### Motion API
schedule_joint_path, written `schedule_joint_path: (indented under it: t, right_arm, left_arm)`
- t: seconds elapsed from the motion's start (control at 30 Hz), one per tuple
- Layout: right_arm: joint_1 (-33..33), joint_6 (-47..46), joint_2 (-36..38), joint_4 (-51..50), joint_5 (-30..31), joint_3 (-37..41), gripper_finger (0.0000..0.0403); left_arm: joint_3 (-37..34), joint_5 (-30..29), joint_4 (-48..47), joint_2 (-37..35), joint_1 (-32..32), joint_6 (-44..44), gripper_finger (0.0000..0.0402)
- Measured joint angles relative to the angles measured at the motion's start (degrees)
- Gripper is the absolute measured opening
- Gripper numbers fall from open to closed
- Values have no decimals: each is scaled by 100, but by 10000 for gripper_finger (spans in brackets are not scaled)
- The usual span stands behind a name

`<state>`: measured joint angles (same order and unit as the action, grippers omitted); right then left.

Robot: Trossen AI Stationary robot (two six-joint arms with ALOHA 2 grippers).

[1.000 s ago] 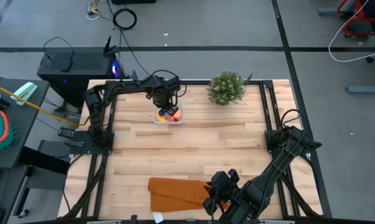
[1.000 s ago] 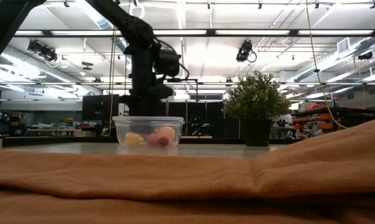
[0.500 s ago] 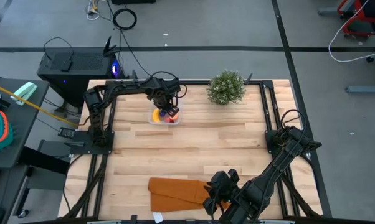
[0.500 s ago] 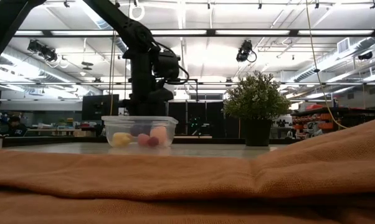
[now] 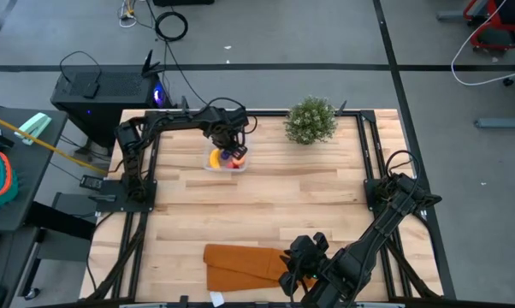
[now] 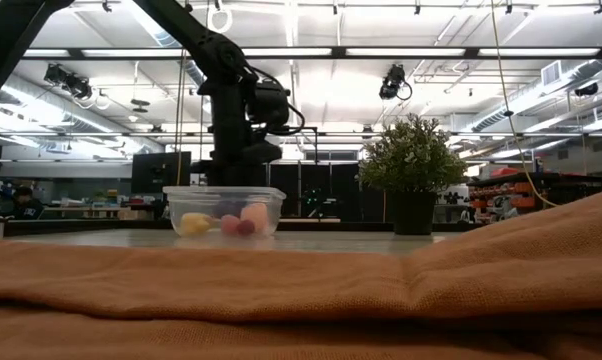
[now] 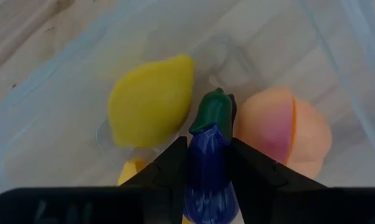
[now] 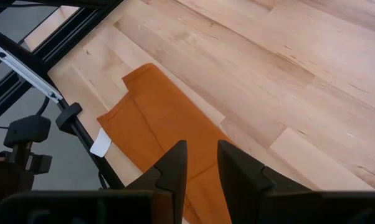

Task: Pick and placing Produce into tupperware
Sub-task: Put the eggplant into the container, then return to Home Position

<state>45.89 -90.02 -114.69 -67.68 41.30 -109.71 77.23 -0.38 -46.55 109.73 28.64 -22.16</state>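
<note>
Gripping the purple piece [image 7: 207, 163] inside the tupperware [image 5: 226, 159] — left claw [image 7: 207, 180]; right claw [image 8: 202, 163] seemingly narrow

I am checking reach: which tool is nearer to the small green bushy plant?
Left. The left tool is over the clear plastic container beside the plant; the right tool hangs above the orange cloth, across the table.
</note>
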Motion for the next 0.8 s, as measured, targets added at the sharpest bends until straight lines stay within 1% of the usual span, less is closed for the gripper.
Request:
schedule_joint_path:
  t: [0.23, 0.37, 0.5, 0.8]
  right_arm:
    - [0, 0, 0, 1, 0, 0, 95]
    - [0, 0, 0, 0, 0, 1, 95]
    - [0, 0, -1, 0, 0, 0, 95]
    - [0, 11, -1, 0, 0, 0, 95]
  left_arm:
    - [0, 59, 239, 0, 0, -278, 112]
    - [0, 61, 248, 0, 0, -294, 114]
    - [0, 63, 242, 0, 0, -272, 126]
    - [0, 79, 241, 0, -7, -125, 168]
